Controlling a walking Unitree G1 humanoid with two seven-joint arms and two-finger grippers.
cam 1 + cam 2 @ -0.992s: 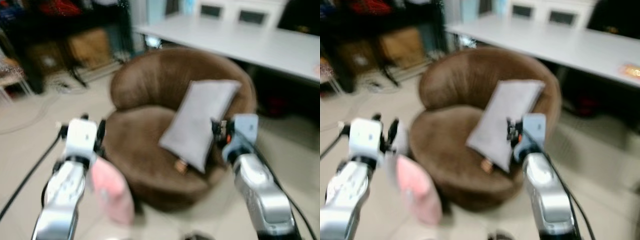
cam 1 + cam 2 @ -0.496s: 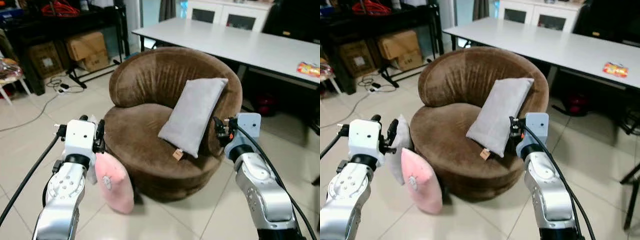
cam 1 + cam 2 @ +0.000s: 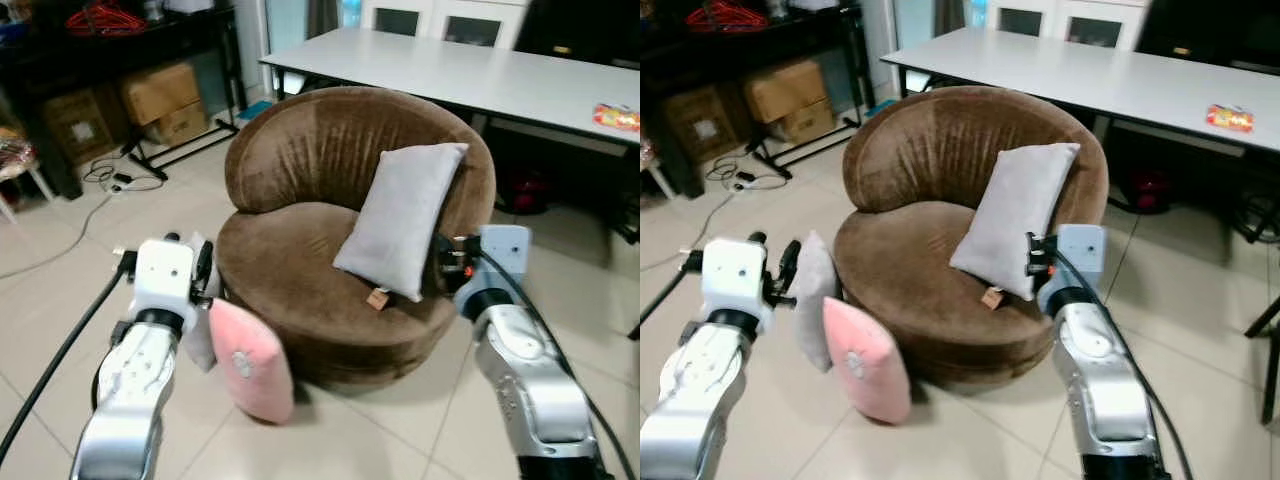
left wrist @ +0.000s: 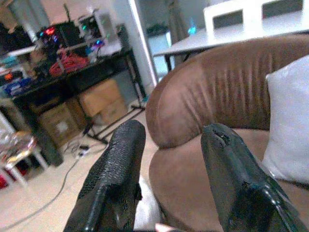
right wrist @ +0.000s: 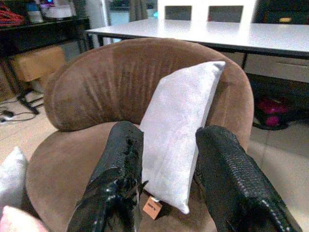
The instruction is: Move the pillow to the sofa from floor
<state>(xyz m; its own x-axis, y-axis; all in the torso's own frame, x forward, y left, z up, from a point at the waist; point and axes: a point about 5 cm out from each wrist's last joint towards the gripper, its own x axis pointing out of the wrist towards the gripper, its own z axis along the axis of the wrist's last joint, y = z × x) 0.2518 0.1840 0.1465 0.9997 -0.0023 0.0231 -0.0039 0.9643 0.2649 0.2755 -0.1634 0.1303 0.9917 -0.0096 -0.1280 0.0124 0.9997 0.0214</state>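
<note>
In front of the robot: a round brown sofa (image 3: pixel 340 250) on a tiled floor (image 3: pixel 60 290), with a white table (image 3: pixel 470 75) behind it.
Sofa load: a grey pillow (image 3: pixel 400 220) leans upright against the backrest, its tag at the lower edge.
Task things: a pink pillow (image 3: pixel 865 360) stands on the floor against the sofa's front; a second grey cushion (image 3: pixel 815 310) stands just behind it, touching it.
Left gripper (image 4: pixel 169 159): held up just above the two floor pillows, jaws apart and empty, pointed at the sofa.
Right gripper (image 5: pixel 164 164): raised at the sofa's right edge near the leaning pillow, jaws apart, holding nothing.
Stage: judged as approach; neither floor pillow is gripped yet.
Risk 1: soft fabric may slip from narrow fingers if only a corner is pinched.
Risk 2: the two floor pillows touch, so closing on one may drag or topple the other.
Risk 3: the right gripper, close to the seated pillow, could knock it off if swung inward.
Uncertain: which floor pillow is meant cannot be told; the pink one is probably nearer the left gripper.
Change from half a second earlier: the scene sits slightly higher, consistent with camera motion; pillows and both arms keep the same arrangement.
</note>
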